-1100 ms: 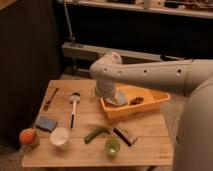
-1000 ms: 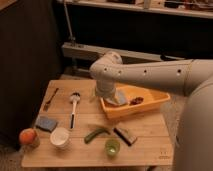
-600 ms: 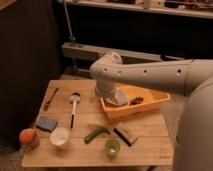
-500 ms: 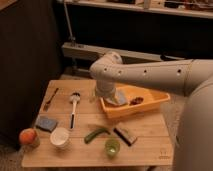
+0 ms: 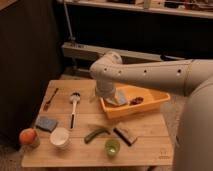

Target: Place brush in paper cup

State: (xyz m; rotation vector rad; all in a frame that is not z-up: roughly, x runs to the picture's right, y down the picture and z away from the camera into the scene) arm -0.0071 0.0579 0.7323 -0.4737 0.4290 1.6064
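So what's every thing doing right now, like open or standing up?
brush, lying flat beside the cup, not in it.
paper cup, upright, nothing inside.
green cup, upright.
orange tray, has a few things in it.
gripper, open, high over the tray's left end.

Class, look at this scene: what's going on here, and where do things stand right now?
A one-armed robot is meant to put the brush in the paper cup, but is touching neither yet. The brush lies flat on the wooden table; the paper cup stands upright near its handle end. The robot's hand is open and hangs over the end of the orange tray nearest the brush.
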